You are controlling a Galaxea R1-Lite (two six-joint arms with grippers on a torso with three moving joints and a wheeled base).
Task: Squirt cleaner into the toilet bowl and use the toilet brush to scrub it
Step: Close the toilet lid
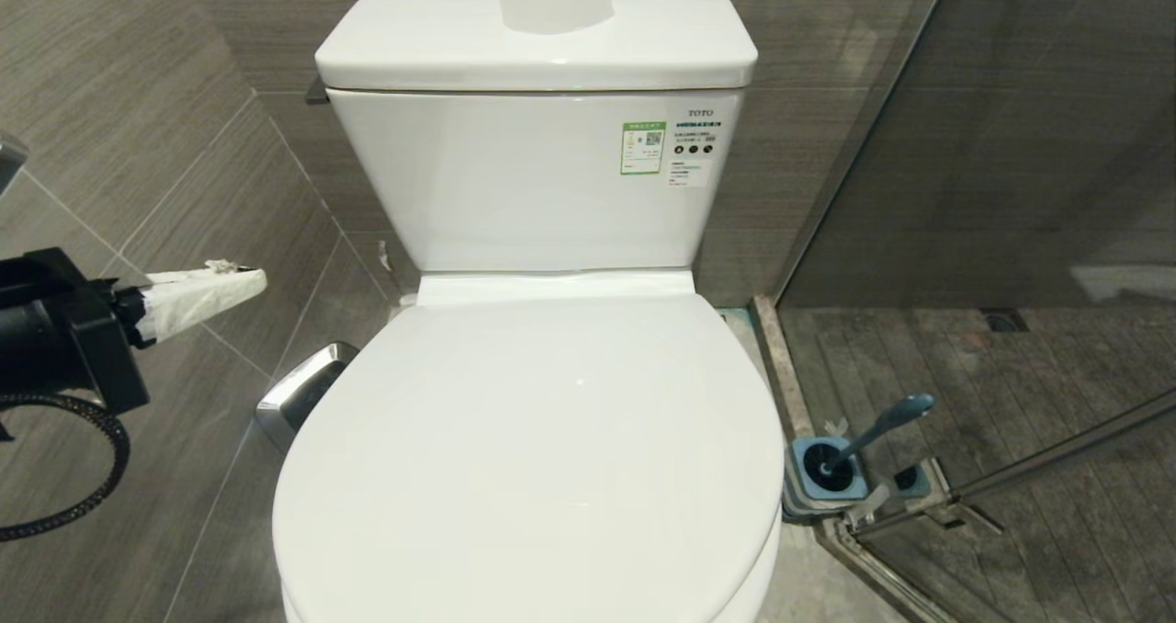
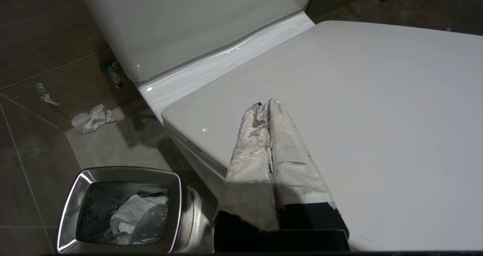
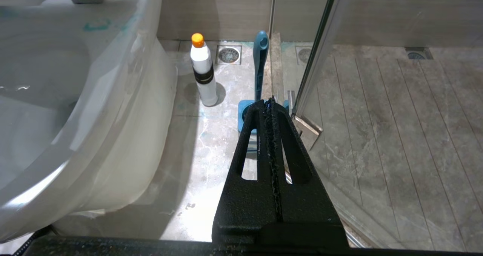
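Observation:
The toilet bowl (image 3: 113, 116) is white and glossy, and its lid (image 1: 533, 458) lies shut over it. My left gripper (image 1: 257, 281), its fingers wrapped in white tape, is shut and empty; it hovers at the lid's left side, and in the left wrist view its tips (image 2: 268, 103) show over the lid's flat top. The right gripper (image 3: 271, 99) is black, shut and empty, low to the right of the bowl. Beyond it the toilet brush (image 3: 259, 63) stands in its blue base (image 3: 245, 114), with the cleaner (image 3: 202, 71) upright on the floor beside it. The brush handle (image 1: 882, 425) leans right.
A square steel bin (image 2: 119, 210) with a bag in it stands on the floor left of the toilet, and crumpled tissue (image 2: 92, 118) lies behind it. The cistern (image 1: 537, 173) rises behind the lid. A glass shower partition (image 1: 1011, 145) closes off the right side.

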